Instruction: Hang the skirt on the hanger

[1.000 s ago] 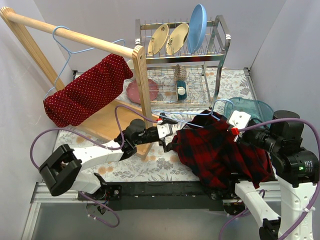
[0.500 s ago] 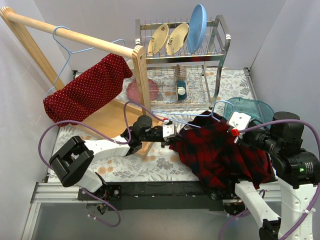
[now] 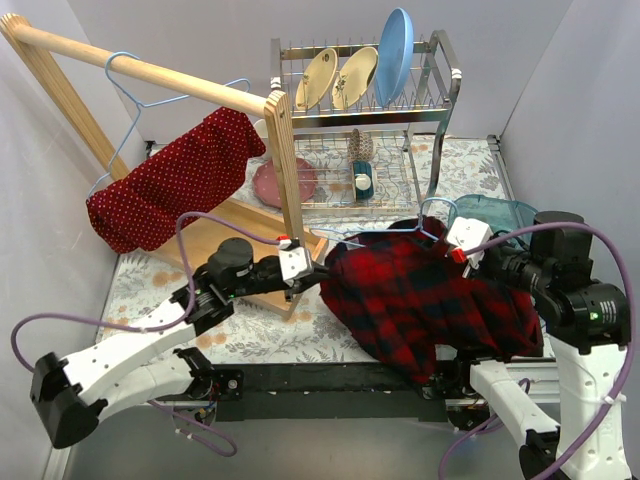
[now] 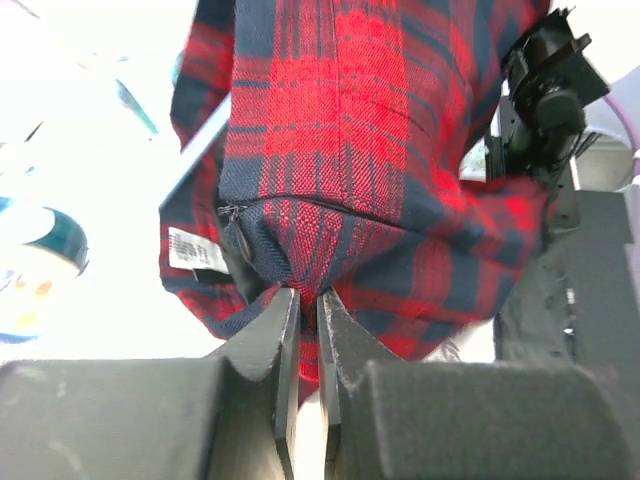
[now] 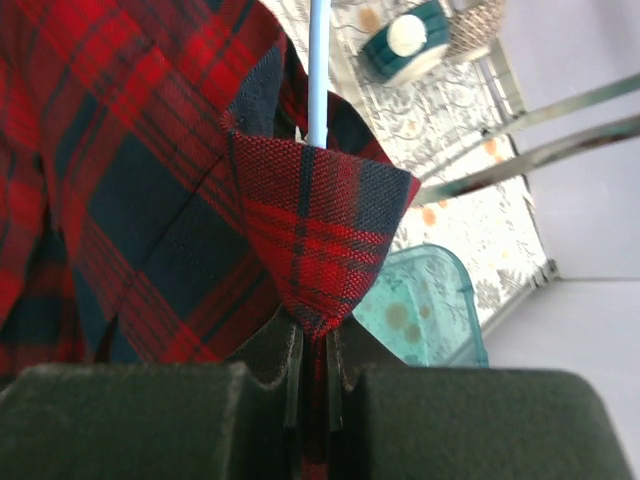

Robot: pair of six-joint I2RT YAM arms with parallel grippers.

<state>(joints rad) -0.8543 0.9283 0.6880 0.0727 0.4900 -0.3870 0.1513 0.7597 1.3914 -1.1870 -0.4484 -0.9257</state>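
Note:
The red polka-dot skirt [image 3: 170,190] hangs from a light-blue wire hanger [image 3: 125,90] on the wooden rail, far left of both grippers. A red-and-dark plaid garment [image 3: 420,295] is stretched between the arms over the table's near right. My left gripper [image 3: 318,268] is shut on its left edge, with cloth pinched between the jaws [image 4: 308,296] below a zipper. At the garment's upper right corner my right gripper [image 3: 452,245] is shut on a fold of plaid [image 5: 315,335]. A second blue hanger [image 5: 318,70] pokes out of the garment, its hook [image 3: 432,215] just above.
The wooden rack's post [image 3: 285,170] stands just left of the left gripper. A metal dish rack [image 3: 440,110] holds plates at the back. A pink plate [image 3: 272,185] lies under it. A teal container [image 3: 500,215] sits by the right gripper.
The left gripper went from open to shut on the plaid garment's left edge. Its arm swung to the left and toward the front, drawing the garment wider. The right gripper kept its grip.

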